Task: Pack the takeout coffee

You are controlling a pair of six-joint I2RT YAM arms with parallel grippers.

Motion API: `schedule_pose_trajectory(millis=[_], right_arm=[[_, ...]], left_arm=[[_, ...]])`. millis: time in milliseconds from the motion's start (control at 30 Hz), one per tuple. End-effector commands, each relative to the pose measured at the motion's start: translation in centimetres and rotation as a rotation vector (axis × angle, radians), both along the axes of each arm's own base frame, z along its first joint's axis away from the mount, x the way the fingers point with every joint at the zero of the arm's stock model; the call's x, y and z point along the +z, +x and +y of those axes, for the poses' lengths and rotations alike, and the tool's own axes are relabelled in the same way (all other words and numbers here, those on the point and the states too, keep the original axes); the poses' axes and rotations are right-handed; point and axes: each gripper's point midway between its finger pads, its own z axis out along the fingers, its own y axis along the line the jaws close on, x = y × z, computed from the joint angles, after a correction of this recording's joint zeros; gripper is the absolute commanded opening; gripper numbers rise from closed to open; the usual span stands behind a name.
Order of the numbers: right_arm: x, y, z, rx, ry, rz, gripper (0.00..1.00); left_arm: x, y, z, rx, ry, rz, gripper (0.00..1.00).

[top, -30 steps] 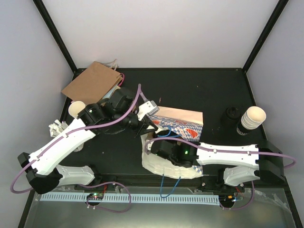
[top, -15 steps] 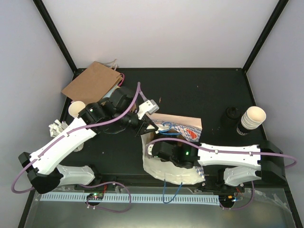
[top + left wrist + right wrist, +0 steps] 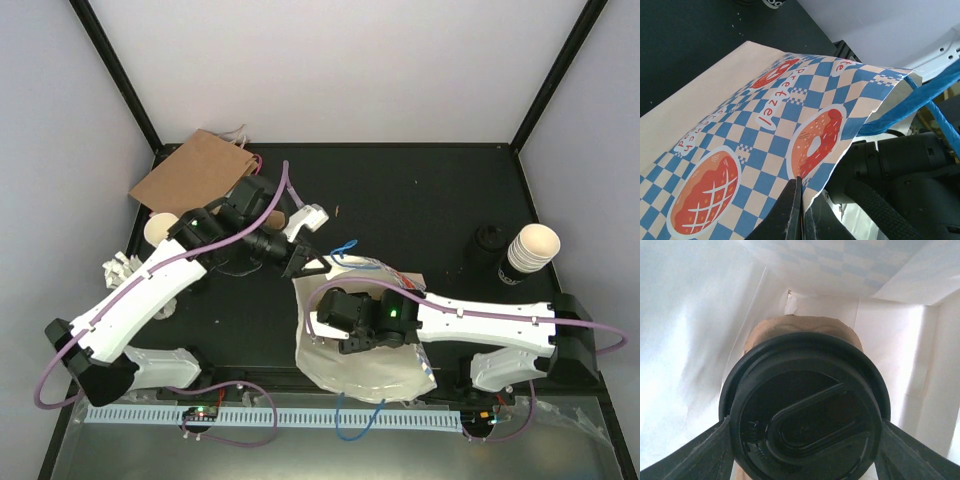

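Observation:
My right gripper (image 3: pixel 805 427) holds a takeout coffee cup (image 3: pixel 805 407) with a black lid, one finger on each side of the lid. The cup sits inside the white interior of the blue-and-white checked paper bag (image 3: pixel 700 340). In the top view the right gripper's fingers are hidden inside the bag (image 3: pixel 360 355). My left gripper (image 3: pixel 800 195) is shut on the bag's rim (image 3: pixel 815 150) and holds the mouth open; it also shows in the top view (image 3: pixel 306 262). The bag's blue handles are at its front and back.
A stack of cream cups (image 3: pixel 530 248) and a black lid (image 3: pixel 487 238) stand at the right edge. One open cup (image 3: pixel 160 230), a brown paper bag (image 3: pixel 195 175) and crumpled paper (image 3: pixel 122 268) are at the left.
The bag has tipped up and swelled toward the table's front edge. My right gripper has pushed further into it with the cup. My left gripper has held the rim nearly still.

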Motion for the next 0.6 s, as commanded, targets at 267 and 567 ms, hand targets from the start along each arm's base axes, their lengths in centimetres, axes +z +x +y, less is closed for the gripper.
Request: schedule_pose_trajectory(millis=[267,567], right_arm=[[-1.7,-3.4,0.0,0.054,-0.066,0.26,0.59],[-1.1,-1.0,0.2,-0.007,-0.01,0.293,0.59]], left_arm=[[-3.2,2.8,-0.5,-0.032,-0.063,0.308,0.02],[-1.4,6.3,-0.3,0.024,-0.135,0.209,0.55]])
